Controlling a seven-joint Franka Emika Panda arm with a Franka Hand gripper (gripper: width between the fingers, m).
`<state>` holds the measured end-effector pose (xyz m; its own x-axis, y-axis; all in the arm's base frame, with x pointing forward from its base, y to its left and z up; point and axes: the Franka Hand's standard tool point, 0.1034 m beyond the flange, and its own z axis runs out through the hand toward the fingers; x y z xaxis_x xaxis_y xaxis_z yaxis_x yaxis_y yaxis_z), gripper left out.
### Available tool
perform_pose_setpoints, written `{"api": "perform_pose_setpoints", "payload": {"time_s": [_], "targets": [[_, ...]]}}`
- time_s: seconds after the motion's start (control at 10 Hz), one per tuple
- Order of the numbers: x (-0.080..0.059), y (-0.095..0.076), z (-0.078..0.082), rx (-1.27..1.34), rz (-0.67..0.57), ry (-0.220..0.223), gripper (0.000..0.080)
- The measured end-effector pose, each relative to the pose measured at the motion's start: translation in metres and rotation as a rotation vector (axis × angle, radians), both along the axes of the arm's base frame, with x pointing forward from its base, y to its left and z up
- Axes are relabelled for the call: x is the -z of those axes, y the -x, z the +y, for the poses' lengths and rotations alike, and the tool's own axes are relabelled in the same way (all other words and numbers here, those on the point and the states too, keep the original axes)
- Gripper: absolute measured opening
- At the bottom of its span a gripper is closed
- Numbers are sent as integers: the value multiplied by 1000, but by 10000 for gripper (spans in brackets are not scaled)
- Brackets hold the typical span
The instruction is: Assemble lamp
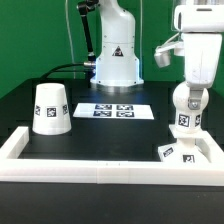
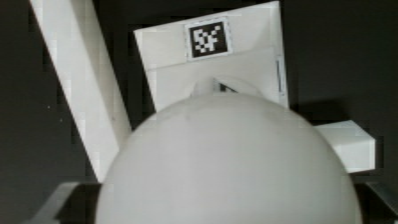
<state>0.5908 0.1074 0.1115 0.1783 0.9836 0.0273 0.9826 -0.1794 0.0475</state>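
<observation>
My gripper [image 1: 189, 90] is shut on the round white bulb [image 1: 186, 108] and holds it upright, neck down, just above the flat square base [image 1: 186, 152] at the exterior view's right front. In the wrist view the bulb [image 2: 222, 150] fills the middle between the two fingers. Beyond it lies the base [image 2: 222, 50] with its tag. I cannot tell whether the bulb's neck touches the base. The tapered shade [image 1: 50, 108] stands on the table at the exterior view's left, wide end down.
The white rail-like frame [image 1: 100, 163] runs along the front and both sides; one rail [image 2: 80, 80] shows beside the base. The marker board [image 1: 113, 110] lies mid-table. The arm's pedestal [image 1: 116, 60] stands at the back.
</observation>
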Motion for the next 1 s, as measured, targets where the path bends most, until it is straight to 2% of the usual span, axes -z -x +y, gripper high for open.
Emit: {"api": "perform_pose_setpoints", "payload": {"time_s": [0.4,1.0], "targets": [[0,0,-1,67,2,-6,576],[-3,-1,1,797,12,-45,577]]}}
